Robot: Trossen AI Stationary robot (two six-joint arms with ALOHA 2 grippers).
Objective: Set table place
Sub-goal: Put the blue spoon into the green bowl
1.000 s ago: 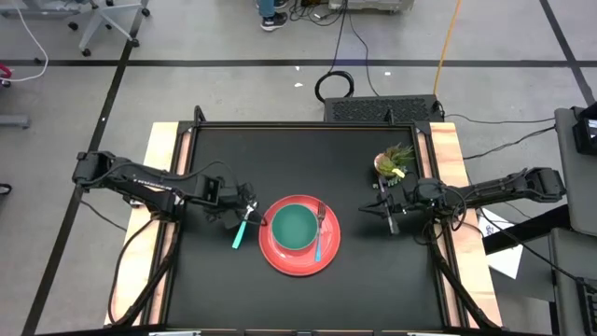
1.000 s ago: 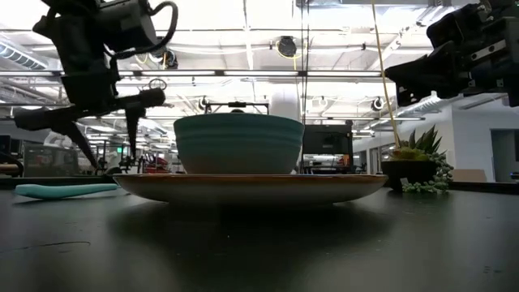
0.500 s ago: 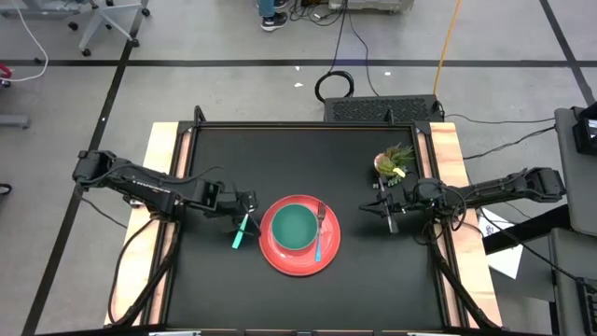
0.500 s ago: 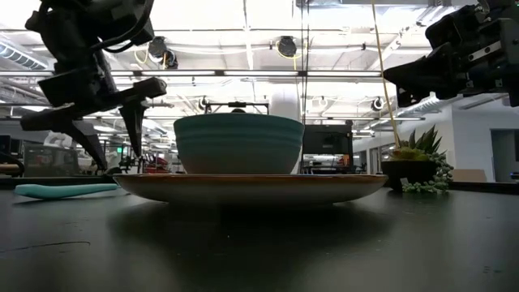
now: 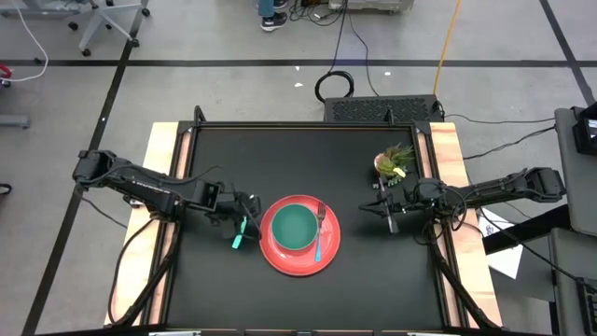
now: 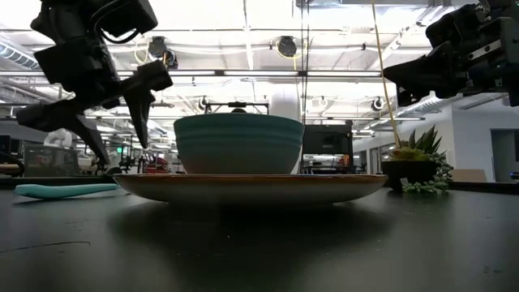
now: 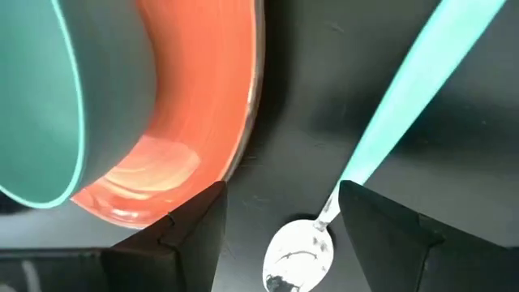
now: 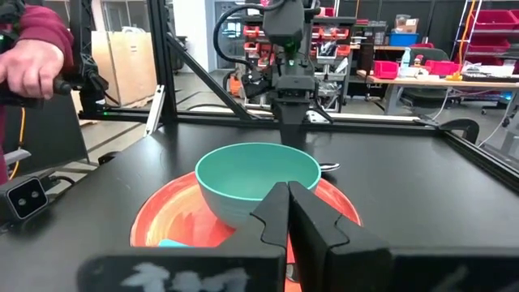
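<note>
Black and matte, the counter [image 5: 280,149] carries the place setting a little toward its near side: a round red plate [image 5: 298,259] with the teal bowl [image 5: 297,227] sitting on its middle, and the blue-handled fork [image 5: 319,235] lying on the plate's right part, just beside the bowl, tines pointing far. The mint-handled spoon [image 5: 241,231] lies flat on the counter just left of the plate, not touching it; in the left wrist view its shiny head [image 7: 296,255] rests on the black surface between the two dark fingers [image 7: 389,231], and its handle runs out past them. The left claw [image 5: 244,214] hangs over the far end of that spoon with its fingers spread wide and nothing between them but the spoon's head lying below; the low view shows it raised above the counter, its fingers [image 6: 138,109] angled downward. The right claw [image 5: 386,209] hovers to the right of the plate, well apart from it, fingers closed together and empty, pointing toward the bowl. A small potted plant [image 5: 393,161] stands at the far right of the counter. Beyond the counter, in the right wrist view, a person's hand [image 8: 32,69] in a dark red sleeve shows at the edge.
</note>
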